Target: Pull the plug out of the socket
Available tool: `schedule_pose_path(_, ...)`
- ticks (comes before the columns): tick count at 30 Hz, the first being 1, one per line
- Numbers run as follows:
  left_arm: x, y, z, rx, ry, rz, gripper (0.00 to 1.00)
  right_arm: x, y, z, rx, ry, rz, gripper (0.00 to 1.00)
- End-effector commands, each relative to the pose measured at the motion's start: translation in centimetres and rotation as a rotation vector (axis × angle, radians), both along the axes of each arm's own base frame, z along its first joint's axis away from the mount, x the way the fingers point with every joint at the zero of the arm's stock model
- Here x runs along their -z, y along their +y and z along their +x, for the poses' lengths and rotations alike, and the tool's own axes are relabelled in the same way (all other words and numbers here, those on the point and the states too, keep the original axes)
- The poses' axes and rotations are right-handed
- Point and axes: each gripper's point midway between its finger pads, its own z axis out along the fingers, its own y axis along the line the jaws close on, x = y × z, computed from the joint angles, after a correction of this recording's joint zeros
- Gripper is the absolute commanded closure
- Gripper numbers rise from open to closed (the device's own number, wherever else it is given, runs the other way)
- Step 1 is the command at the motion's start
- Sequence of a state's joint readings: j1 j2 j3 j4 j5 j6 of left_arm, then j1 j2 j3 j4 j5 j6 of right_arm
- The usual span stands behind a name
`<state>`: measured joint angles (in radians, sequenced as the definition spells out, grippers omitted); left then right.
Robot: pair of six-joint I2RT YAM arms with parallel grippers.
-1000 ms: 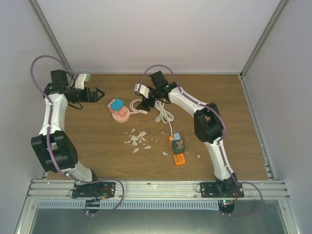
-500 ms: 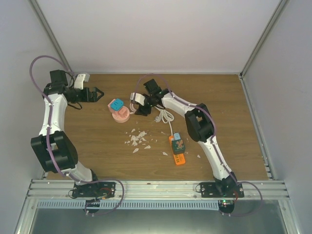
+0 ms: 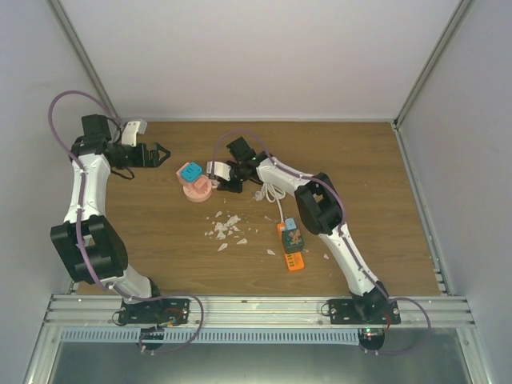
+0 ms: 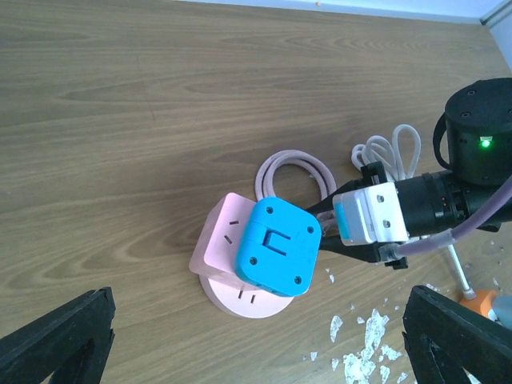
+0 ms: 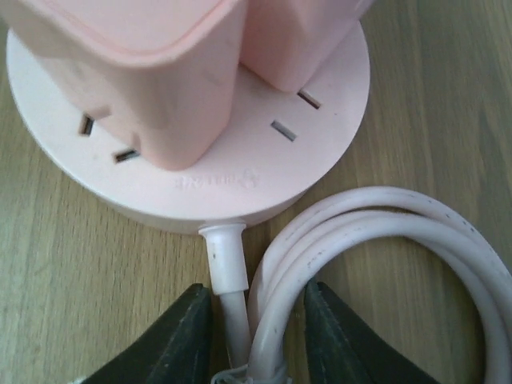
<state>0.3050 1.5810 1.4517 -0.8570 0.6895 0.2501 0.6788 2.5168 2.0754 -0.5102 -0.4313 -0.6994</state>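
Observation:
A blue square plug [image 3: 190, 170] sits in the pink cube of a round pink socket [image 3: 198, 189] on the wooden table. From above in the left wrist view, the plug [image 4: 278, 246] is still seated on the socket [image 4: 232, 292]. My right gripper [image 3: 218, 178] is low at the socket's right side. In the right wrist view its fingers [image 5: 176, 336] are closing from both sides on the socket's pink cable [image 5: 384, 224], just below the round base [image 5: 192, 184]. My left gripper [image 3: 164, 154] hangs open to the left of the socket, holding nothing.
A coiled white cord [image 3: 272, 190] lies right of the socket. An orange power strip [image 3: 292, 250] with a dark adapter [image 3: 291, 232] sits further toward the front. White fragments [image 3: 226, 228] litter the wood in front of the socket. Walls enclose the table.
My right arm has reached left to the socket's side and its jaws have narrowed around the pink cable. The left arm and the plug have not moved.

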Motion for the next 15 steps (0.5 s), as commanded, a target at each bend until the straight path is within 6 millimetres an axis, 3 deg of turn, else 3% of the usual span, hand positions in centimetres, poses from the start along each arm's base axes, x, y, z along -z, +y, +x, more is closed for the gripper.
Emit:
schedule_pose_path(1, -2.8, 0.3, 0.0, -0.01, -0.067, 0.014, 0.01, 1.6, 1.0, -1.2, -0.037, 0.017, -0.036, 0.74)
schedule_pose_path(11, -2.2, -0.6, -1.2, 0.076, -0.068, 0.03, 0.01, 0.9, -1.1, -5.0, -0.1, 0.064, -0.055, 0.98)
schedule_pose_path(15, -1.7, -0.9, -1.9, 0.121, -0.077, 0.056, 0.01, 0.8, -2.8, -6.9, -0.121, 0.078, -0.082, 1.0)
